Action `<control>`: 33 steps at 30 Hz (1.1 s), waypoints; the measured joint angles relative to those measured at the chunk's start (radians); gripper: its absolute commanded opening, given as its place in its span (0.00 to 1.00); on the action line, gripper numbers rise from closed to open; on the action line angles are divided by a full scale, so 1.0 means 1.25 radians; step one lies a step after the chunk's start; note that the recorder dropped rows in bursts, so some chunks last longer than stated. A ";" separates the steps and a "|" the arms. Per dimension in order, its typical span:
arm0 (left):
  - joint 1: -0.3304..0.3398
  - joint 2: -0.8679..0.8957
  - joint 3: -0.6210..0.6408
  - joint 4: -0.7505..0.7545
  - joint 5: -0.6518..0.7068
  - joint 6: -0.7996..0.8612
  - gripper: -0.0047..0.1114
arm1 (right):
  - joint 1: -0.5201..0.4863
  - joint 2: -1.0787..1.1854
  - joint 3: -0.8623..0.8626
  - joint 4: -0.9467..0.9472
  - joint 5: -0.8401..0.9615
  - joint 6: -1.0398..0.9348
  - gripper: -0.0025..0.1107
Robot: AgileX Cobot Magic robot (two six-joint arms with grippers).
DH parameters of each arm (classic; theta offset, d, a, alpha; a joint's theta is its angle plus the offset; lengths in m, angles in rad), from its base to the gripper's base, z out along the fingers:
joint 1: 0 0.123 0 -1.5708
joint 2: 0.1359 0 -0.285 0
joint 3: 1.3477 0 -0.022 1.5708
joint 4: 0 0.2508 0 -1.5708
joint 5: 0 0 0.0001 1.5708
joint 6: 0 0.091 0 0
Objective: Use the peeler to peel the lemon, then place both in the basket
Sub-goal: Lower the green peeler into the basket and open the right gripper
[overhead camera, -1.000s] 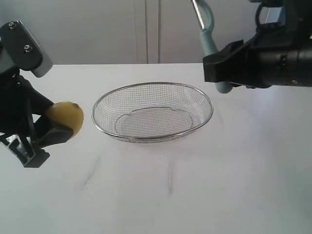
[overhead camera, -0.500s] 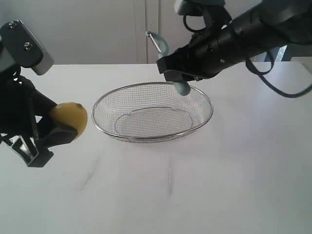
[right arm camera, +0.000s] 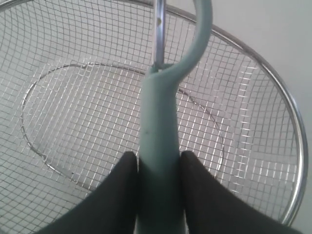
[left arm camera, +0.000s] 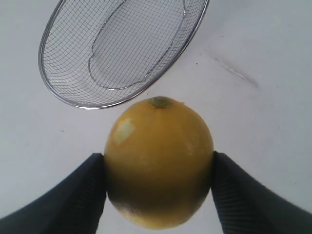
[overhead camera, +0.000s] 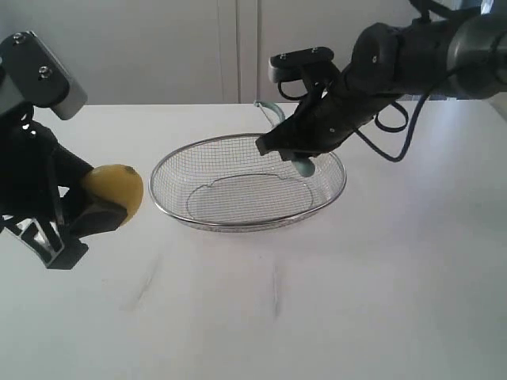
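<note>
Exterior view, nearest first: the lemon (overhead camera: 113,192) is being held fast in the left gripper (overhead camera: 99,207), clear above the worktop (overhead camera: 356,301) and just beside the left rim of the basket (overhead camera: 245,227). Farther back, the peeler (overhead camera: 302,166) is being clamped by the right gripper (overhead camera: 305,144), which has been swung in from the right and lowered over the basket's far side. Placing, judged from this, is being started with the peeler.

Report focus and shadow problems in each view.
Exterior view: soft even light, only a faint shadow under the basket. Left wrist view: the lemon is sharp, darkened at the end opposite its nub. Right wrist view: the peeler handle is soft, the basket mesh crisper.
</note>
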 measured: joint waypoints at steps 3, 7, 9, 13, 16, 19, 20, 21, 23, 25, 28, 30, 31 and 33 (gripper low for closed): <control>0.000 0.000 0.000 0.000 0.000 0.000 0.04 | 0.000 0.024 0.000 0.014 -0.005 0.002 0.02; 0.000 0.000 0.000 0.000 0.000 0.000 0.04 | 0.001 0.045 0.000 0.021 -0.010 0.003 0.02; 0.000 0.000 0.000 0.000 -0.003 0.000 0.04 | 0.001 0.055 0.000 0.021 -0.017 0.003 0.02; 0.000 0.000 0.000 0.000 -0.005 0.000 0.04 | 0.001 0.076 0.000 0.024 -0.017 0.003 0.02; 0.000 0.000 0.000 0.000 -0.005 0.000 0.04 | 0.001 0.090 0.000 0.027 0.002 0.003 0.02; 0.000 0.000 0.000 0.000 -0.005 0.000 0.04 | 0.003 0.094 0.000 0.027 0.034 0.003 0.02; 0.000 0.000 0.000 0.000 -0.005 0.000 0.04 | 0.003 0.094 0.000 0.029 0.043 0.003 0.02; 0.000 0.000 0.000 0.000 -0.005 0.000 0.04 | 0.003 0.094 0.000 0.029 0.048 0.003 0.02; 0.000 0.000 0.000 0.000 -0.005 0.000 0.04 | 0.003 0.094 0.000 0.030 0.061 0.003 0.02; 0.000 0.000 0.000 0.000 -0.005 0.000 0.04 | 0.003 0.094 0.000 0.030 0.074 0.003 0.02; 0.000 0.000 0.000 0.000 -0.005 0.000 0.04 | 0.003 0.094 0.000 0.030 0.083 0.003 0.02; 0.000 0.000 0.000 0.000 -0.005 0.000 0.04 | 0.003 0.094 0.000 0.030 0.085 0.003 0.02; 0.000 0.000 0.000 0.000 -0.005 0.000 0.04 | 0.003 0.094 0.000 0.030 0.085 0.003 0.02; 0.000 0.000 0.000 0.000 -0.005 0.000 0.04 | 0.003 0.094 0.000 0.030 0.080 0.003 0.02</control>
